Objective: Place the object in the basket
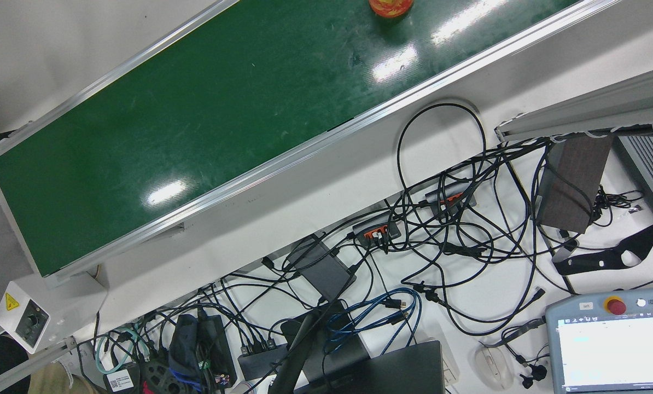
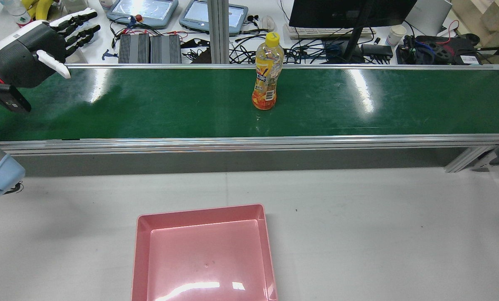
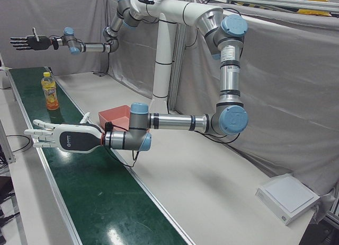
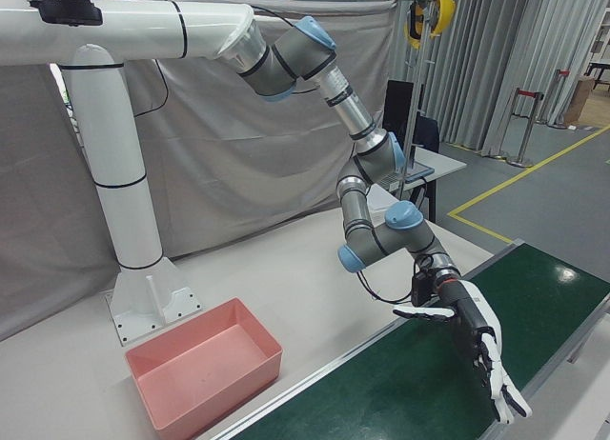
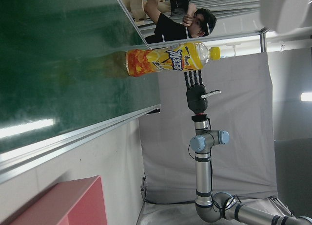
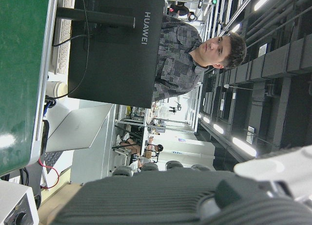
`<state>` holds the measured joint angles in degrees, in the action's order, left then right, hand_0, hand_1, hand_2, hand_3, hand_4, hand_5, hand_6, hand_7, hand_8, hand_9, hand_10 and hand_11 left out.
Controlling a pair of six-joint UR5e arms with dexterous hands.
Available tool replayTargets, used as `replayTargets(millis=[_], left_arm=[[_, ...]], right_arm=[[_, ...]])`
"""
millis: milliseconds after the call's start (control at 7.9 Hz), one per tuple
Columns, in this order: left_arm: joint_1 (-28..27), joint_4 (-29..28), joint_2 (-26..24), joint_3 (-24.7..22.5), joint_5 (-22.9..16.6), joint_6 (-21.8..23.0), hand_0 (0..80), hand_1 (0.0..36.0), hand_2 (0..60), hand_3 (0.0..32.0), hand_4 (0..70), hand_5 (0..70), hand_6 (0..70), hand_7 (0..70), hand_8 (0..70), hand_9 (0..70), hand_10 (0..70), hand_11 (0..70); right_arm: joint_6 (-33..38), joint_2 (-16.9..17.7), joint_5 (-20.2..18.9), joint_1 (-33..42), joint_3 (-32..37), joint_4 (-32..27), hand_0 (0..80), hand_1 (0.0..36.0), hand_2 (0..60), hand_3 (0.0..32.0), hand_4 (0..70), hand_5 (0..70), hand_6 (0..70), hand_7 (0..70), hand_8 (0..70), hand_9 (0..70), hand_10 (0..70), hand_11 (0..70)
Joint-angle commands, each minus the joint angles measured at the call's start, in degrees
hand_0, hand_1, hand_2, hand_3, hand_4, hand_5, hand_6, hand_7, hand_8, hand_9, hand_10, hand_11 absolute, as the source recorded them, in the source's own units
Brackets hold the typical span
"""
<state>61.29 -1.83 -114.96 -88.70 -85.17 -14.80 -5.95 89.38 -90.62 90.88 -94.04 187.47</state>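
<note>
Green conveyor belt (image 2: 157, 104) carries the upright orange juice bottle (image 2: 267, 73) well apart from my left hand (image 2: 36, 39) and right hand (image 3: 34, 42), both spread wide and empty; it looks light, slick and tippy, so I'd grasp mid-body.

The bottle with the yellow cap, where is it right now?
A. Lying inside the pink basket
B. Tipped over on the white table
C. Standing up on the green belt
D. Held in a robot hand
C. The bottle stands upright on the green belt, with no hand touching it, while the pink basket sits empty on the white table nearer the robot.
</note>
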Motion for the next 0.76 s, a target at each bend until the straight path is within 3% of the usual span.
replayTargets(millis=[0,633], left_arm=[[0.0,0.0,0.1,0.0,0.0,-0.1,64.0,4.3,0.0,1.8,13.2,14.4,0.0,1.6,7.7,10.1,1.6,4.0],[0.0,0.0,0.1,0.0,0.0,0.0,63.1,3.9,0.0,1.6,13.3,14.0,0.0,1.5,7.4,9.7,1.4,3.6]], right_arm=[[0.0,0.0,0.0,0.0,0.0,0.0,0.0,0.0,0.0,0.0,0.0,0.0,0.0,0.0,0.0,0.0,0.0,0.0],[0.0,0.0,0.0,0.0,0.0,0.0,0.0,0.0,0.0,0.0,0.0,0.0,0.0,0.0,0.0,0.0,0.0,0.0]])
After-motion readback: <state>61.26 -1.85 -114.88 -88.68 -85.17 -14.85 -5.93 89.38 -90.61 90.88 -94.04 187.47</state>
